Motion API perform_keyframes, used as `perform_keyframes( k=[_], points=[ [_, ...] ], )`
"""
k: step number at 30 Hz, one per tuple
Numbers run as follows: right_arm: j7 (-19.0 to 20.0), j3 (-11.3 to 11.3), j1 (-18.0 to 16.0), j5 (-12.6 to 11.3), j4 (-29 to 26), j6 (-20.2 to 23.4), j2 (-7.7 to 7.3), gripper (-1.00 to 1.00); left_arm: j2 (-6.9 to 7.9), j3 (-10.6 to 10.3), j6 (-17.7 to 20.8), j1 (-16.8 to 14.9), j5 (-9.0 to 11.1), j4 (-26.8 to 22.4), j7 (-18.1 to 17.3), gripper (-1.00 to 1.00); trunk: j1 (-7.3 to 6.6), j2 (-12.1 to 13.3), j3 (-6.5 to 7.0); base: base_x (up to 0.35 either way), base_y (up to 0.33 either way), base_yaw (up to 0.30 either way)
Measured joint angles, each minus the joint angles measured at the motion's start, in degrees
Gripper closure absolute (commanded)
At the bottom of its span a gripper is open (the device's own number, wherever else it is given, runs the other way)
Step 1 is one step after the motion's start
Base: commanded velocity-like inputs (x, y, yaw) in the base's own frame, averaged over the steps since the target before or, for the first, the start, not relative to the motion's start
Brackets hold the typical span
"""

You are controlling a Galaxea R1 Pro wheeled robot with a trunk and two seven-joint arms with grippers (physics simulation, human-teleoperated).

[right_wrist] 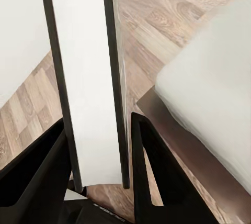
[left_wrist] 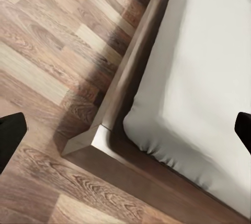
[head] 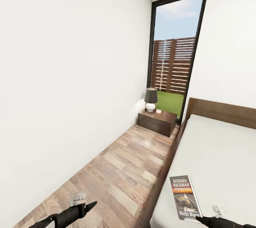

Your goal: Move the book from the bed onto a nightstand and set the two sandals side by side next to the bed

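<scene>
The book (head: 185, 197), a dark paperback with white "RICHARD BACHMAN" lettering, is held over the near corner of the bed's grey mattress (head: 217, 150). My right gripper (head: 205, 220) is shut on its lower edge. In the right wrist view the book (right_wrist: 89, 77) stands edge-on between the two black fingers (right_wrist: 149, 171). My left gripper (head: 85, 208) hangs over the floor left of the bed, open and empty, its fingertips (left_wrist: 10, 135) far apart above the bed's corner (left_wrist: 83, 143). A nightstand (head: 157, 120) stands by the headboard. The sandals are out of view.
A lamp (head: 150, 99) with a dark shade stands on the nightstand. A tall black-framed window (head: 176, 54) is behind it. A white wall (head: 64, 96) runs along the left, leaving a narrow strip of wood-plank floor (head: 121, 171) beside the bed.
</scene>
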Motion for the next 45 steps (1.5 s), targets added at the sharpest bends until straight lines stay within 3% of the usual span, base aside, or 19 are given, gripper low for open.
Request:
perform_keyframes(
  k=[10,14,19,21,24,26,27,29,30,32,33,37,45],
  points=[
    [-0.1,0.1,0.0,0.0,0.1,0.0,0.05,1.00,-0.34,0.0,-0.3,0.0,-0.1,0.0,0.0,-1.00,0.00,0.0,0.21,0.000,0.000,0.271],
    [-0.1,0.1,0.0,0.0,0.1,0.0,0.08,1.00,-0.91,-0.1,-1.7,0.6,-1.3,-0.1,0.1,-1.00,0.00,0.0,0.29,0.000,0.000,0.271],
    [-0.1,0.1,0.0,0.0,0.1,0.0,0.09,1.00,-0.80,-0.3,-2.8,1.9,-5.4,-0.1,1.6,-1.00,0.00,0.0,0.39,0.000,0.000,0.271],
    [-0.1,0.1,0.0,0.0,0.0,0.0,0.09,1.00,-0.88,-0.5,-2.9,5.1,-6.7,-0.1,7.7,-1.00,0.00,0.0,0.41,0.000,0.000,0.271],
    [-0.1,0.1,0.0,0.0,0.1,0.0,0.13,1.00,-0.89,-0.4,-4.2,8.5,-10.5,-0.1,19.4,-1.00,0.00,0.0,0.43,0.000,0.000,0.272],
    [-0.1,0.1,0.0,0.0,0.1,0.0,0.28,1.00,-1.39,-0.4,-5.1,9.5,-12.9,-0.1,22.9,-1.00,0.00,0.0,0.44,0.000,0.000,0.275],
    [-0.1,0.1,0.0,0.0,0.1,0.0,0.51,1.00,-2.15,-0.4,-5.4,9.8,-14.6,-0.1,23.8,-1.00,0.00,0.0,0.44,0.000,0.000,0.276],
    [-0.1,0.1,0.0,0.0,0.4,0.0,1.38,1.00,-4.22,-0.5,-5.7,11.2,-20.8,-0.1,25.1,-1.00,0.00,0.0,0.44,0.000,0.000,0.277],
    [-0.1,0.1,0.0,0.0,0.7,0.0,1.51,1.00,-4.46,-0.4,-5.7,11.5,-22.3,0.0,25.2,-1.00,0.00,0.0,0.44,0.000,0.000,0.278],
    [-0.1,0.0,0.0,0.1,3.1,0.0,1.83,1.00,-5.07,-0.3,-5.9,12.3,-28.1,0.0,25.7,-1.00,0.00,0.0,0.43,0.000,0.000,0.282],
    [-0.1,0.1,0.0,0.1,4.0,-0.1,1.90,1.00,-5.22,-0.3,-5.9,12.5,-29.4,0.0,25.9,-1.00,0.00,0.0,0.44,0.000,0.000,0.284],
    [-0.1,-0.2,0.0,-0.1,5.5,-0.1,2.03,1.00,-5.53,-0.2,-6.0,12.7,-31.1,0.0,26.2,-1.00,0.00,0.0,0.44,0.000,0.000,0.285],
    [-0.1,-0.3,0.0,-0.1,5.8,-0.1,2.09,1.00,-6.84,0.0,-6.1,12.7,-31.4,0.0,26.3,-1.00,0.00,0.0,0.44,0.000,0.000,0.286]
  ],
)
